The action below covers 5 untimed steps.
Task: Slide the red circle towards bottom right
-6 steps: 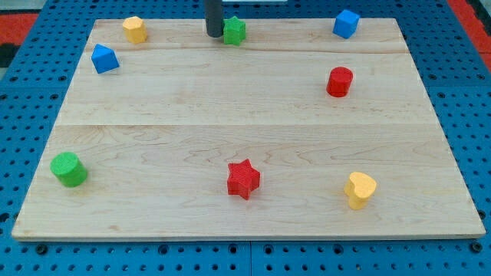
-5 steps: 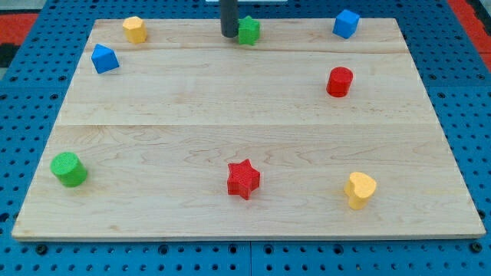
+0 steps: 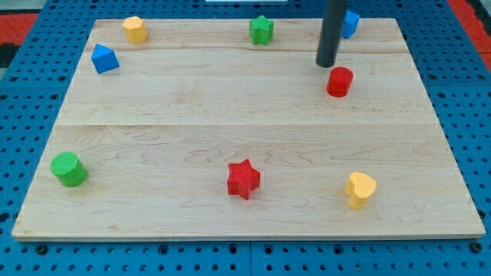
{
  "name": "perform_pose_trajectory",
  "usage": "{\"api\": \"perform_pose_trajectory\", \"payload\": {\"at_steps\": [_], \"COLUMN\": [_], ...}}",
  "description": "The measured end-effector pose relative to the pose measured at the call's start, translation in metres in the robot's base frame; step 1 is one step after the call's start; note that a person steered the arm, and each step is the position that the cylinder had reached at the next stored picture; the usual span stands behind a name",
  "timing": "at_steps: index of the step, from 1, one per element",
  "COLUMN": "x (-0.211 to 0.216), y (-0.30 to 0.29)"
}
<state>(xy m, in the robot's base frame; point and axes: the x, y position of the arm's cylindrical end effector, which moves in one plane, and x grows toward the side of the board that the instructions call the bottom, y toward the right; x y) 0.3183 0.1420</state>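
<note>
The red circle (image 3: 339, 81), a short red cylinder, stands on the wooden board (image 3: 230, 115) at the view's upper right. My tip (image 3: 327, 64) is just above and slightly left of it, a small gap apart. The rod rises out of the view's top and hides part of the blue cube (image 3: 350, 22).
A green star (image 3: 261, 30) is at the top middle, a yellow hexagon block (image 3: 134, 29) and a blue triangular block (image 3: 103, 58) at the top left. A green cylinder (image 3: 68, 169) is at the lower left, a red star (image 3: 243, 179) at the bottom middle, a yellow heart (image 3: 359, 188) at the lower right.
My tip has moved right from beside the green star to just above-left of the red circle. The green star has shifted a little to the right. The red circle has not moved.
</note>
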Motion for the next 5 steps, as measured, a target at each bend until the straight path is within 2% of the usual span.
{"api": "perform_pose_trajectory", "payload": {"at_steps": [1,3,4,5], "x": [0.024,0.064,0.068,0.102], "y": [0.001,0.037,0.03,0.015]}}
